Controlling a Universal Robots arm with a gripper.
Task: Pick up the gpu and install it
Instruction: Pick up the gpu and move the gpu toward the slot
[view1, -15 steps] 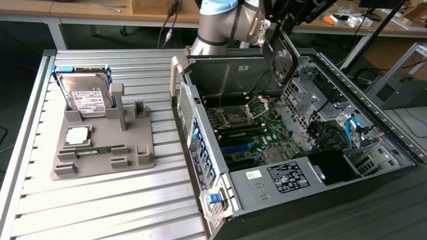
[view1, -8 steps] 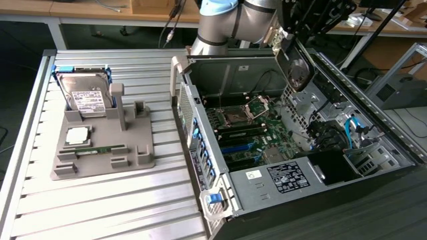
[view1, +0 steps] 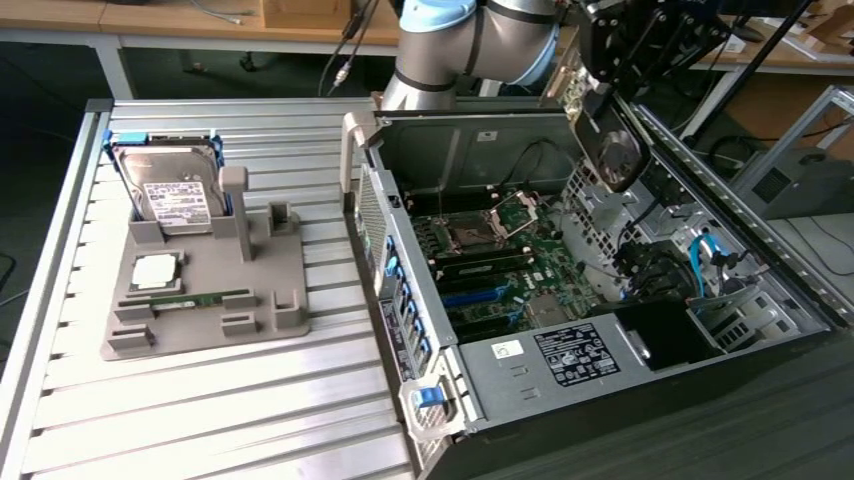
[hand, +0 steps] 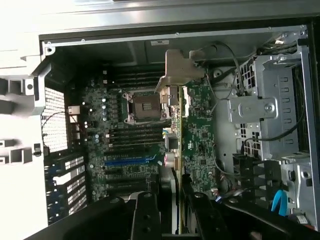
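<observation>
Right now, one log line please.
gripper shut on graphics card | position: above open computer case | card not yet installed

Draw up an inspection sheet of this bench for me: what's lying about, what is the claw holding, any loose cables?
Surface: slatted metal table.
Job's things: gpu held above the open computer case, over the motherboard; not yet seated.
Clutter: grey holder carrying a hard drive, a square chip and a memory stick.
Grippers: gripper shut on the gpu.
Cables: blue cable inside the case; dark cables hanging behind the table.
Surroundings: wooden desk behind the table.
</observation>
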